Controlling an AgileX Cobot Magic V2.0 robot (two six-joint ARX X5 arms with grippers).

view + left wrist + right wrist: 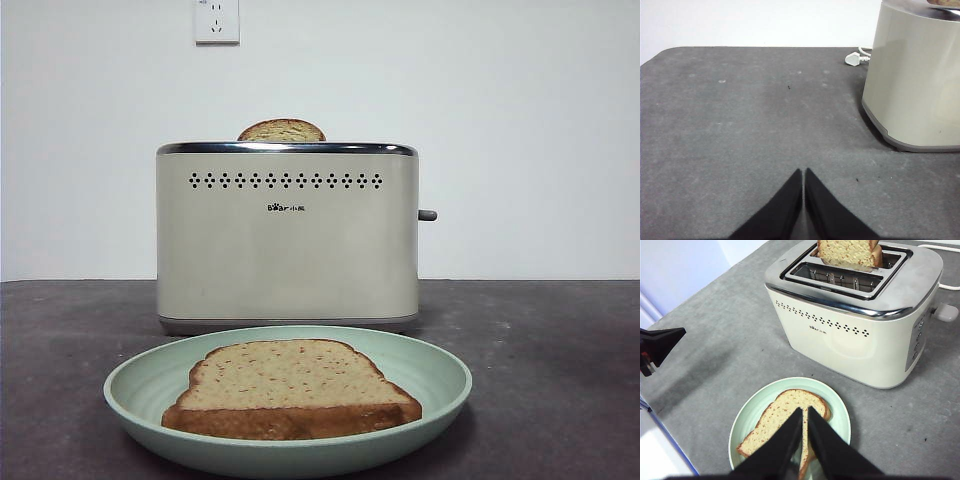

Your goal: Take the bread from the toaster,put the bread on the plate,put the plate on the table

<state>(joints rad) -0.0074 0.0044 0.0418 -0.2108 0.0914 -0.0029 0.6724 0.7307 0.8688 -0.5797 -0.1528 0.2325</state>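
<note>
Tan bread point(292, 388) flat (dome toasterward)

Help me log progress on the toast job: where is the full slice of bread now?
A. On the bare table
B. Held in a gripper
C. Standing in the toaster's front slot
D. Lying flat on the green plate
D: the bread lies flat on the plate, in front of the toaster.
</note>
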